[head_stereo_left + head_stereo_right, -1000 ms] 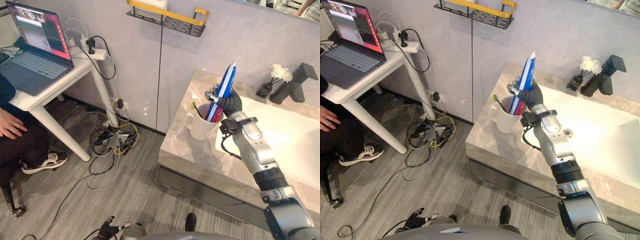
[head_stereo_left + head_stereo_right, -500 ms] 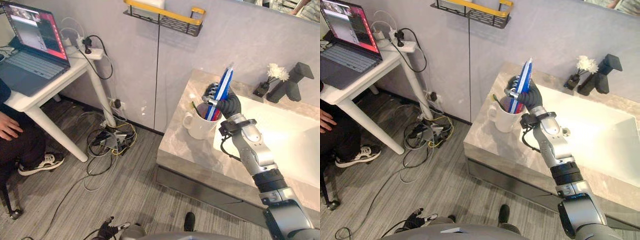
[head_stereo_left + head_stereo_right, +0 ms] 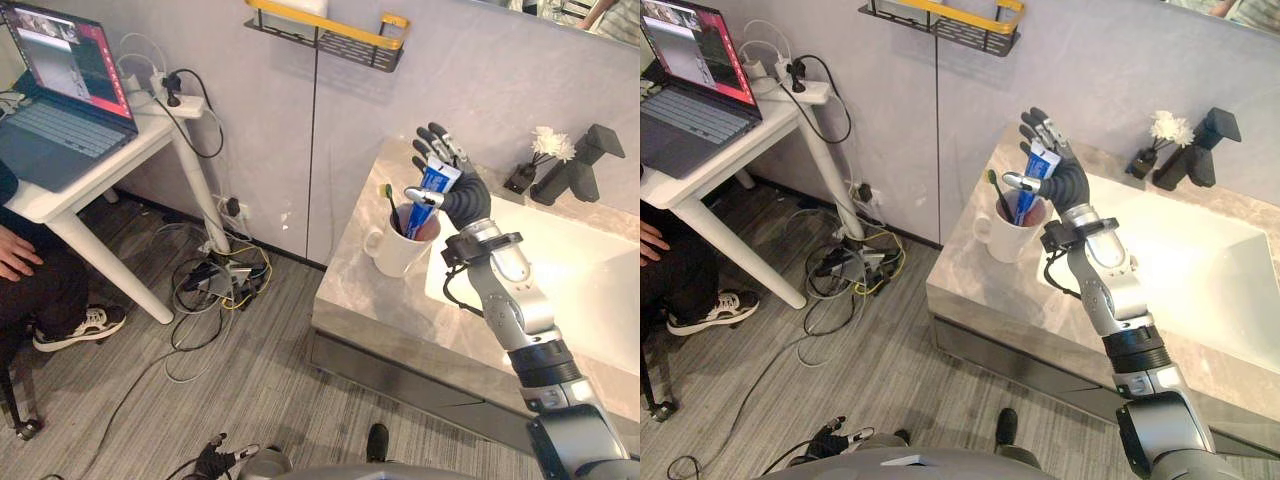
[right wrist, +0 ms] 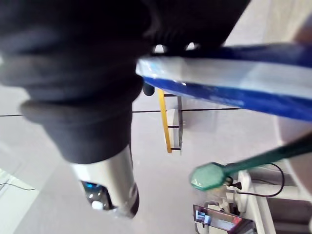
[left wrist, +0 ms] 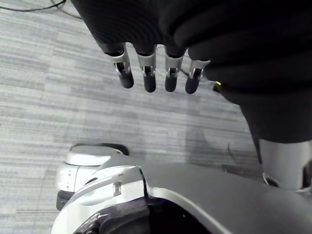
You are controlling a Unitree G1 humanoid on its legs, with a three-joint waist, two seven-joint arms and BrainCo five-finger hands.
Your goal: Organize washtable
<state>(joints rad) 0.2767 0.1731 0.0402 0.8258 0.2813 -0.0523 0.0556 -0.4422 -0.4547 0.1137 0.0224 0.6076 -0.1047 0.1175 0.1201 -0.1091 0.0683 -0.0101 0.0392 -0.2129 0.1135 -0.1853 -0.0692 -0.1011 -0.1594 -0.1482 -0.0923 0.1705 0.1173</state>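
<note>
Both hands are seen with uncurled fingers: the right hand [image 3: 462,195] is held above the left edge of the washtable [image 3: 370,300], its silver, dark-tipped fingers [image 3: 440,145] splayed straight, while the left hand [image 5: 148,73] is hung over grey plank flooring [image 5: 58,97]. A flat, glossy blue-and-white toothpaste tube [image 3: 436,178] is stood tilted in a round white ceramic mug [image 3: 392,250], with its upper end between the right thumb [image 3: 416,193] and the palm; whether it is touched cannot be told. A slim green toothbrush [image 3: 390,203] is leant in the same mug. The mug is set on the polished, veined stone top beside the smooth white basin [image 3: 590,280]. At the back edge, a matt black angular tap [image 3: 580,175] and a small dark vase of white flowers [image 3: 527,180] are placed.
</note>
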